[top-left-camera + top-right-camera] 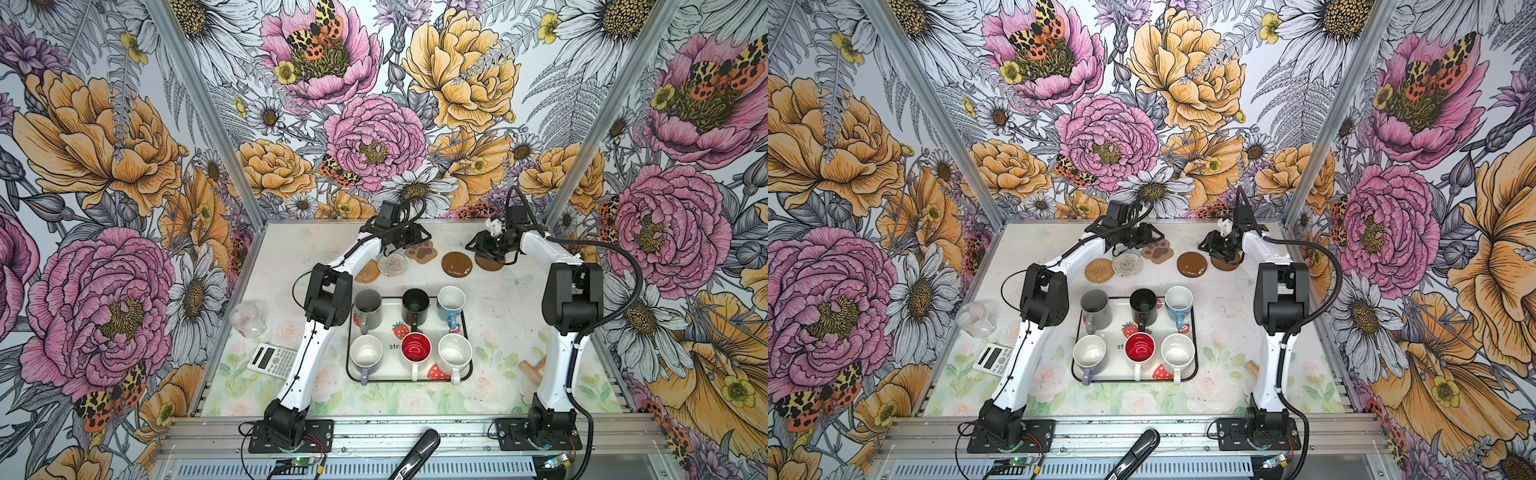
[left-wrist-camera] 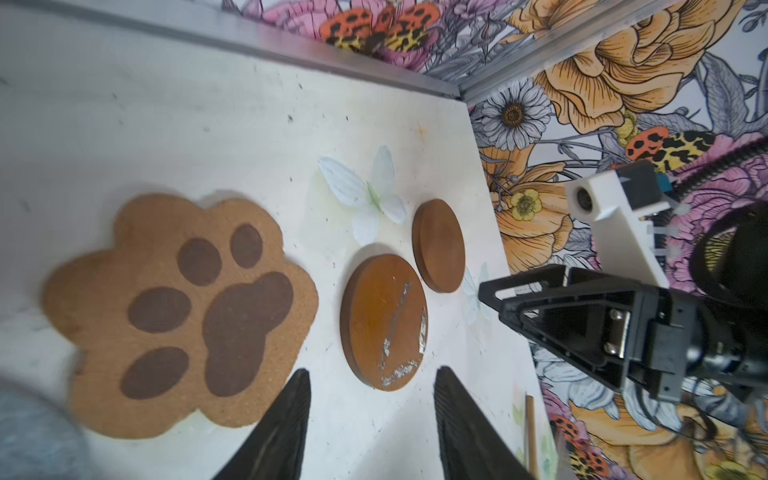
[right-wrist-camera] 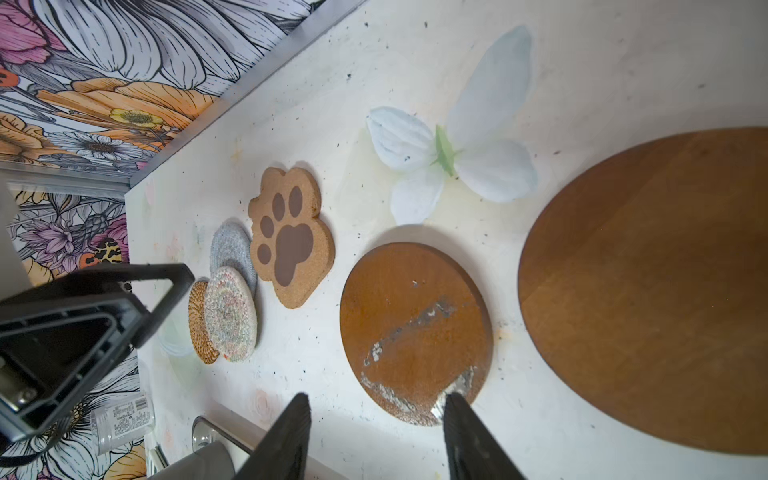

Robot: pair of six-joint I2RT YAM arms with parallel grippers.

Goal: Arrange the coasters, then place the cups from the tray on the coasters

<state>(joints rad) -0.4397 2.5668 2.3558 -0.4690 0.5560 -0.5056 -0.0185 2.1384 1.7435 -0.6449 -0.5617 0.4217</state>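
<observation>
The coasters run across the upper middle of both top views: rattan coaster (image 1: 368, 272), pale woven coaster (image 1: 392, 262), paw coaster (image 1: 419, 250), scuffed disc (image 1: 457, 263), plain disc (image 1: 492, 265). All six cups (image 1: 415, 347) stand on the tray (image 1: 390, 322), lower middle, none placed yet. Both wrist views show the grey woven coaster (image 3: 232, 245), overlapped by the pale one, so arranging looks unfinished. Left hand (image 2: 372, 372) and right hand (image 3: 377, 397) gape empty

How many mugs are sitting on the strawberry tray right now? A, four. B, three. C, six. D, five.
C: the tray holds a grey mug, black mug, light blue mug, lavender mug, red-inside mug and speckled mug.
</observation>
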